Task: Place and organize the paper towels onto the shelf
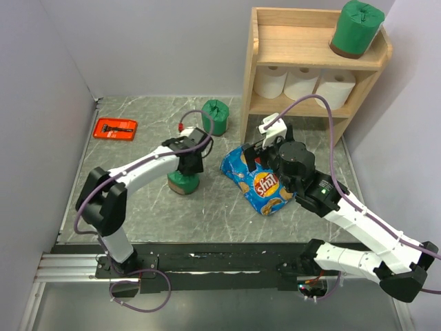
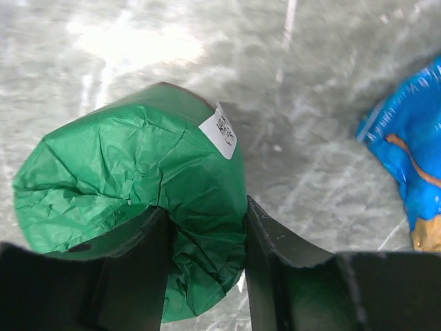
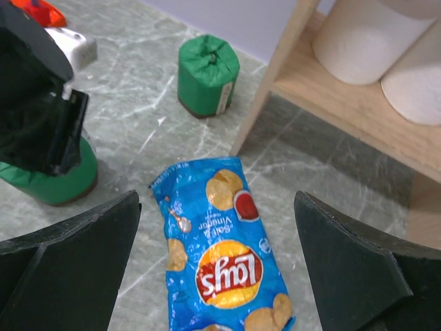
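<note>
Far right on desk (image 1: 207, 214): shelf (image 1: 303, 48). On top tier, right end: first wrapped roll (image 1: 356, 27). On lower tier, side by side: three bare rolls (image 1: 303, 83). Just left of shelf: second wrapped roll (image 1: 215, 116). Nearer, between fingers of left tool (image 2: 205, 252): third wrapped roll (image 1: 183, 183). Right of it, before shelf: chip bag (image 1: 258, 181). Far left: tray (image 1: 115, 129).

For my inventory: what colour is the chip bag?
The chip bag is blue; right wrist view.

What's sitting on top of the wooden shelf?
One green paper towel roll stands atop the shelf, at its right end. The spot behind it is hidden.
</note>
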